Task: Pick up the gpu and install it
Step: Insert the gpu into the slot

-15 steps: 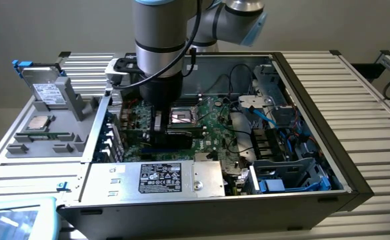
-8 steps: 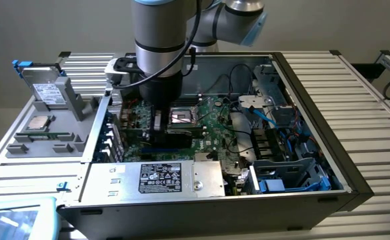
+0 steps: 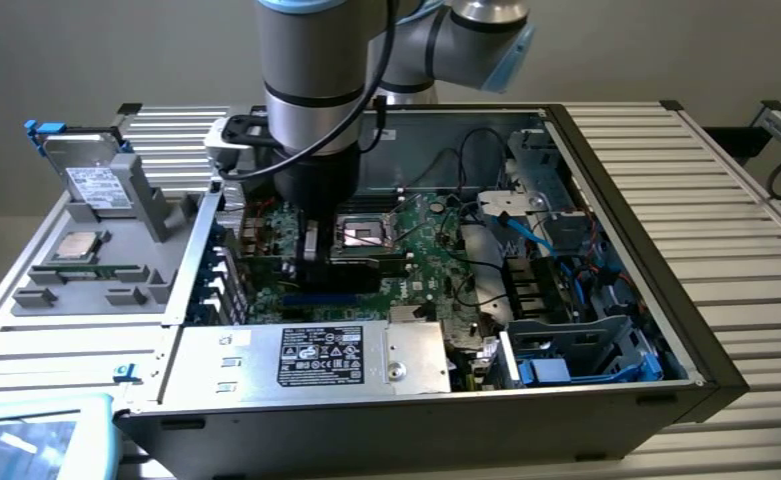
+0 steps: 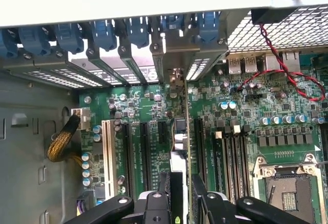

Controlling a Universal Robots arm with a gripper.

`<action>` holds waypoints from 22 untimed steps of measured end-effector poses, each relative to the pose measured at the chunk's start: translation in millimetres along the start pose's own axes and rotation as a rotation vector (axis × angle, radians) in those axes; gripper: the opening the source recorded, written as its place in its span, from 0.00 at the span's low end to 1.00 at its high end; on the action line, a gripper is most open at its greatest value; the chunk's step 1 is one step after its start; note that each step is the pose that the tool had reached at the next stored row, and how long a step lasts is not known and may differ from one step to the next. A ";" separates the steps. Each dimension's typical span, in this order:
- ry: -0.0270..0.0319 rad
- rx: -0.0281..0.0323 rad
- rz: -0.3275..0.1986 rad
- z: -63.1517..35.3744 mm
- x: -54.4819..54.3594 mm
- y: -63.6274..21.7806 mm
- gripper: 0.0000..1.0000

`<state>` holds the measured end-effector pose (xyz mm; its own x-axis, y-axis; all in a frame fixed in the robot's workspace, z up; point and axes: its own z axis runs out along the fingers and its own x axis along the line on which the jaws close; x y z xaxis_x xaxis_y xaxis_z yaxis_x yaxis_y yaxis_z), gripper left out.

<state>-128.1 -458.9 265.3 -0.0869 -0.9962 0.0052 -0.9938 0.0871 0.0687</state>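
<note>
Evidently holding the graphics card edge-on in the narrowed end effector, upright just ahead of it over the motherboard; likely light, stiff, fragile, best gripped along bare board edges.

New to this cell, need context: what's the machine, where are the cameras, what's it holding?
A robot arm reaches down into an open PC case lying on a slatted table. The exterior view comes from a camera off the arm; the wrist view from one on the arm, looking down past its pincer. The pincer grips the gpu, seen edge-on, upright over a slot on the green motherboard. Whether it is seated cannot be told. A grey tray beside the case holds a chip.
</note>
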 end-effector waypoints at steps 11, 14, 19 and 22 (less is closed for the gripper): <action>-0.0064 0.0013 -0.001 5.4 0.3 1.8 0.28; -0.0067 0.0013 0.000 5.5 0.2 1.8 0.28; -0.0069 0.0014 -0.001 6.6 0.2 1.9 0.28; -0.0069 0.0016 -0.001 6.8 0.3 3.1 0.28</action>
<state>-131.7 -458.9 258.8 -0.0868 -0.9962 -0.0017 -0.9940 0.0865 0.0671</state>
